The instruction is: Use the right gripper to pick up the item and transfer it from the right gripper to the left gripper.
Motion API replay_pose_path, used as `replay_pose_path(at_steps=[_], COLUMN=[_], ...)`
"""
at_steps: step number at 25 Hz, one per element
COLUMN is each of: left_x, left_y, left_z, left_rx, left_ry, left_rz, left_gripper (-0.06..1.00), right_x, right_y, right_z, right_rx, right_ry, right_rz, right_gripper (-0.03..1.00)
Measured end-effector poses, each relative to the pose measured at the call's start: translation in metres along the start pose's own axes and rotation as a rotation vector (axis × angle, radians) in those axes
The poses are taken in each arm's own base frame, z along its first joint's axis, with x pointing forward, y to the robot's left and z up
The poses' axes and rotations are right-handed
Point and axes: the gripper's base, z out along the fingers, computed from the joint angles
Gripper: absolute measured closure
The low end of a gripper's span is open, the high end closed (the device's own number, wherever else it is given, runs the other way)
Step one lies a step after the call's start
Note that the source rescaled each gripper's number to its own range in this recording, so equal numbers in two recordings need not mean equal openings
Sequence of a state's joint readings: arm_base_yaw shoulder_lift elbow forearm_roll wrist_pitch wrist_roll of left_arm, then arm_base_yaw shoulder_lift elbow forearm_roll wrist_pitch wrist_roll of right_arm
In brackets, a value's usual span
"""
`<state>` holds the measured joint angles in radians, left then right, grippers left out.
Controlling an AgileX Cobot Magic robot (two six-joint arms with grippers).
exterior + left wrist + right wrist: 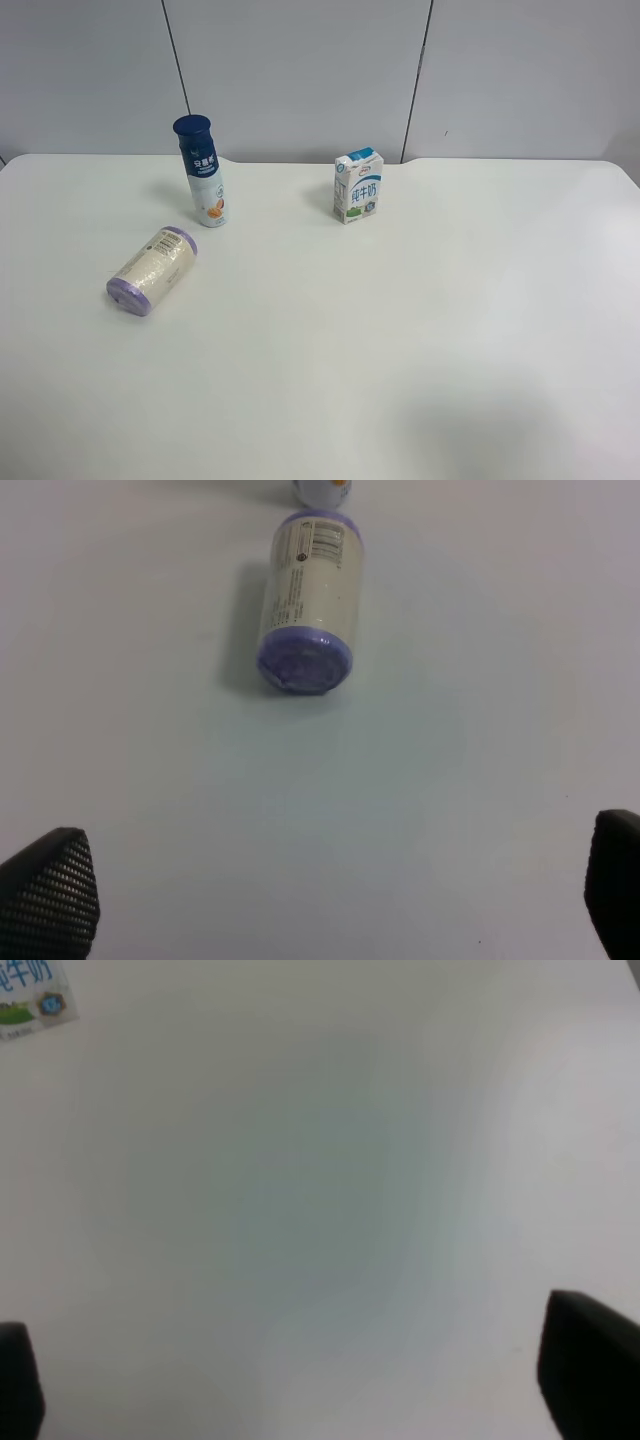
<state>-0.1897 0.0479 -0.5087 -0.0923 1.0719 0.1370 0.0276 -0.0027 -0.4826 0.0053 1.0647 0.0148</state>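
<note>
The item (152, 270), a cream roll with purple ends and a printed label, lies on its side on the white table (400, 350) at the exterior high view's left. Neither arm shows in that view. In the left wrist view the item (306, 602) lies some way ahead of my left gripper (330, 900), which is open with nothing between its fingertips (50, 890). My right gripper (300, 1385) is open over bare table, holding nothing, and the item is out of that view.
A tall white bottle with a dark blue cap (203, 170) stands just behind the item. A small blue-white milk carton (358, 185) stands near the table's far edge; its corner (30, 995) shows in the right wrist view. A grey panelled wall runs behind.
</note>
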Motion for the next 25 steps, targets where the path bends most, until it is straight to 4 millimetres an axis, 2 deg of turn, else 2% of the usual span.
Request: replay_pose_path(at_steps=[11,25], left_x=[-0.0003,0.0009], left_y=[0.0,-0.0073], left_z=[0.0003,-0.0032], left_rx=[-0.009,-0.185], left_ry=[-0.003,-0.048], left_rz=[0.002,-0.064], left_gripper=[-0.04,-0.04], right_x=[0.0,0.0], right_y=[0.0,0.0], right_z=[0.0,0.0], right_rx=[0.0,0.0], right_ry=[0.0,0.0], right_rz=[0.0,0.0], right_gripper=[-0.03,-0.03])
